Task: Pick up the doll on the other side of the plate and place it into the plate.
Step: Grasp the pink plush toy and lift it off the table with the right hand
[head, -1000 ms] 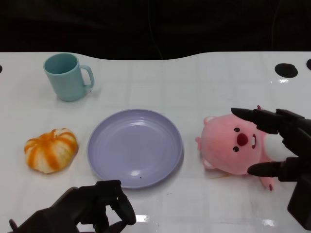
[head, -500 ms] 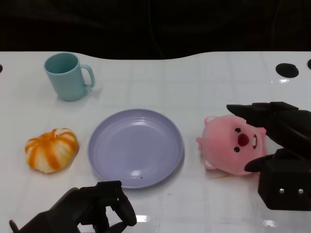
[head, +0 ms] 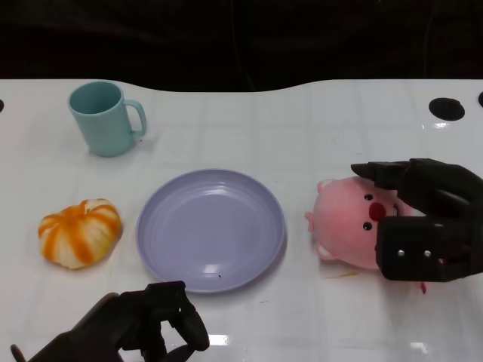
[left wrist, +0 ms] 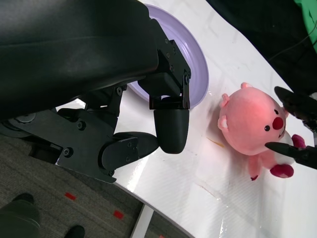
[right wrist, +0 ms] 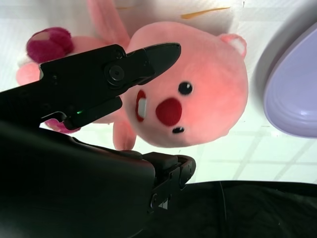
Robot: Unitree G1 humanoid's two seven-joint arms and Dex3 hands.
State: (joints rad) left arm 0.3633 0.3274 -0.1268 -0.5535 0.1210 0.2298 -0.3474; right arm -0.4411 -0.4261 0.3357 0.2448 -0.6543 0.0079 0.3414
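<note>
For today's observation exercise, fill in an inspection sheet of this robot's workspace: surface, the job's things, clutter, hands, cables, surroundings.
Surface: white glossy table, with dark round holes at its far right edge.
Job's things: pink doll lying on the table right of the purple plate; plate holds nothing.
Clutter: teal mug upright at far left; orange-and-white bread bun left of the plate.
Hands: right hand around the doll, fingers apart, grip not confirmed; left hand curled, holding nothing, near the table's front edge.
Cables: a thin dark line in the background, unclear.
Surroundings: dark background; grey floor with red marks.
</note>
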